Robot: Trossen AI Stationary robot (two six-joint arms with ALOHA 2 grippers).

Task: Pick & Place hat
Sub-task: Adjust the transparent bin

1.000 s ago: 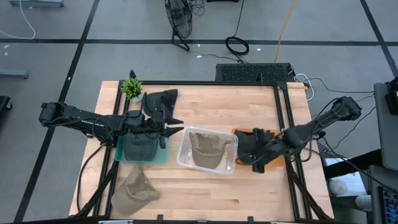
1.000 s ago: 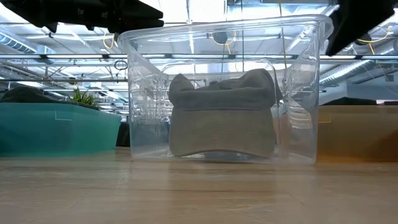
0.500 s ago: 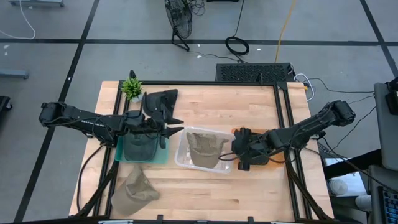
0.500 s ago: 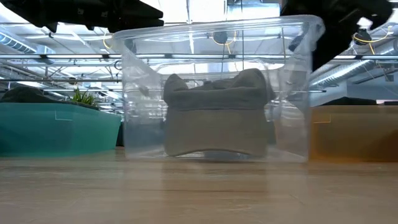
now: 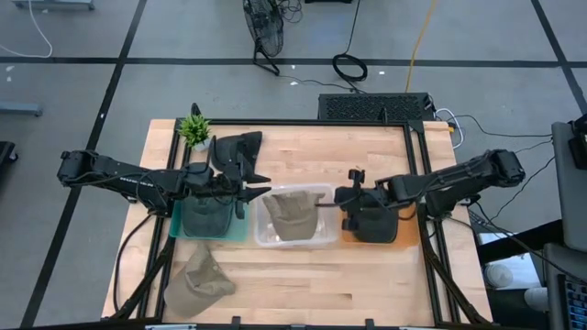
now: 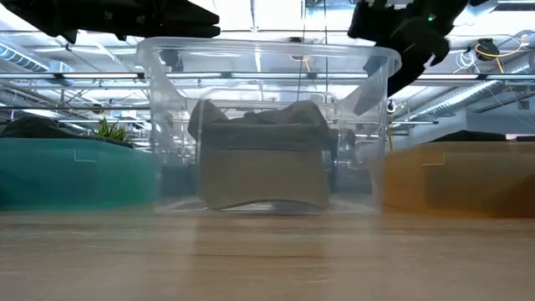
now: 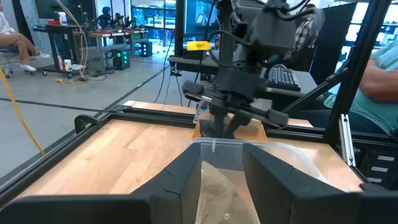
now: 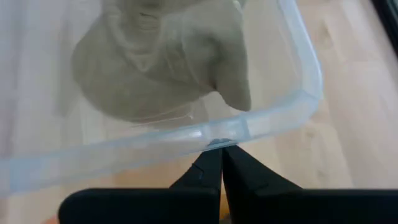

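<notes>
Right gripper, fingers pressed together, touches the clear plastic bin's rim beside the khaki hat; push gently, level, avoiding tipping

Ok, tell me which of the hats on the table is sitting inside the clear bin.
The khaki hat in the middle, in the clear plastic bin. The other khaki hat lies bare on the table's front left; the grey-green hat sits in the teal tray.

Olive-khaki hat | soft, crumpled, crown up | lies inside a clear plastic bin near table centre | second khaki hat lies flattened on bare wood at 8 o'clock, well apart from the bin
</notes>
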